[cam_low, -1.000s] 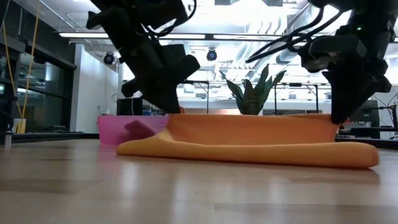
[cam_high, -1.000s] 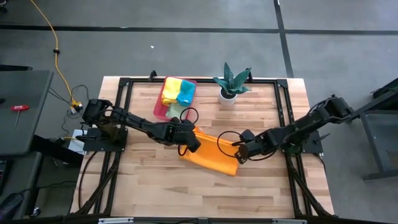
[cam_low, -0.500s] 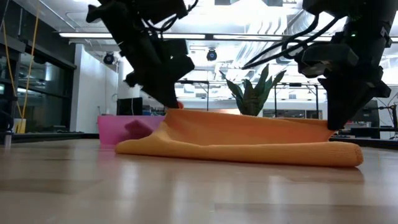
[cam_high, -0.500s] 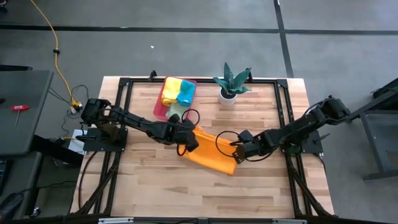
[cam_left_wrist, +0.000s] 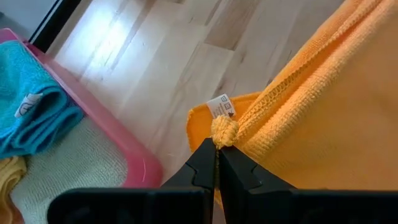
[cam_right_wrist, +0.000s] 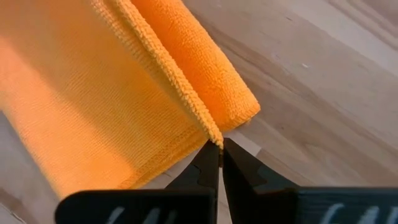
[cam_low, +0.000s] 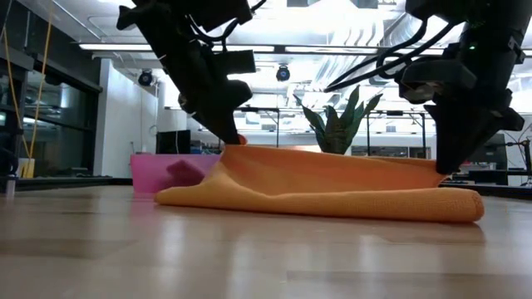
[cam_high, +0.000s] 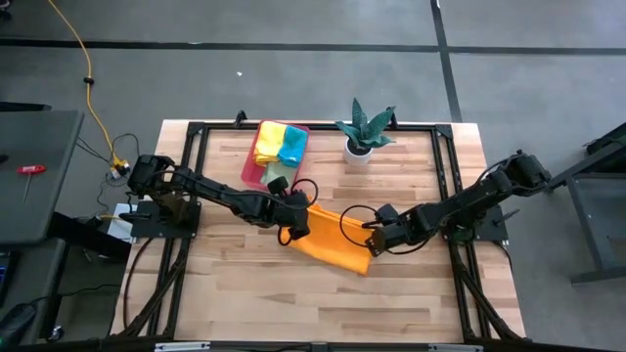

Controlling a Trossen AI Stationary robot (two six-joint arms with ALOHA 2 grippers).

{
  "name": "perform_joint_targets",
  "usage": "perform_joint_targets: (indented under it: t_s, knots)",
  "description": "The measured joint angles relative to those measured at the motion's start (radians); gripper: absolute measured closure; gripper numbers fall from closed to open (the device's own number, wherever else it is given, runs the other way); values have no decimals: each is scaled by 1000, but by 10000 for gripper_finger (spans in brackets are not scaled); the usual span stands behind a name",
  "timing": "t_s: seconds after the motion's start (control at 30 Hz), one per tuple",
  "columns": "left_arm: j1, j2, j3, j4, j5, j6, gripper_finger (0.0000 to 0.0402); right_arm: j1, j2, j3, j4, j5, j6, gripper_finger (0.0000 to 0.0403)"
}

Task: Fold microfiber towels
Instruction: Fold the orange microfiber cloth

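The orange towel [cam_high: 331, 242] lies mid-table, folded double, its rounded fold toward the near edge. The low view shows what the overhead view cannot: the upper layer is lifted off the lower one at both far corners, sagging between them, while the folded edge [cam_low: 332, 203] rests on the wood. The left gripper [cam_high: 297, 221] holds the left corner, and its wrist view shows the fingers [cam_left_wrist: 200, 163] pressed together on a bunched knot of hem [cam_left_wrist: 224, 129], with a small white label [cam_left_wrist: 220, 106] just beside it. The right gripper [cam_high: 376, 238] holds the right corner; its wrist view shows the fingers [cam_right_wrist: 205, 167] clamped on the thin stitched edge of the upper layer [cam_right_wrist: 186, 102], the rolled fold lying just beside it (only this view separates the two layers clearly). Both grippers stand low over the table [cam_high: 411, 293], one at each end of the cloth.

Farther back and to the left, a pink tray [cam_high: 252, 176] sits close behind the left gripper. Seen from above, it holds a yellow towel [cam_high: 268, 140] and a teal towel [cam_high: 293, 145] side by side at its far end, with a light green towel [cam_high: 274, 172] at its near end. The left wrist view confirms the teal cloth [cam_left_wrist: 31, 115] lying on the pale green one [cam_left_wrist: 81, 174] within the pink rim. A potted plant [cam_high: 364, 127] stands to the right of the tray, near the far edge.
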Motion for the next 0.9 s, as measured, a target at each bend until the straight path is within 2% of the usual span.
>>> perform_joint_targets:
  t_s: [0.17, 0.27, 0.6, 0.7, 0.83, 0.9]
  knots:
    - [0, 0, 0, -2, -28, 0, 397, -5, 0, 0, 6, 19, 1, 400]
    - [1, 0, -1, -9, -37, 1, 381, -11, 0, -1, 3, 15, 0, 381]
    - [68, 0, 0, 0, -58, 31, 289, -12, -33, -3, -55, 62, 0, 239]
    - [91, -3, 28, -6, -20, 78, 263, -13, -76, -2, -73, 92, 1, 217]
    - [116, -22, 92, -42, 49, 148, 234, -13, -155, -2, -77, 117, -40, 213]
    - [124, -39, 122, -45, 116, 159, 224, -12, -196, -1, -73, 110, -84, 213]
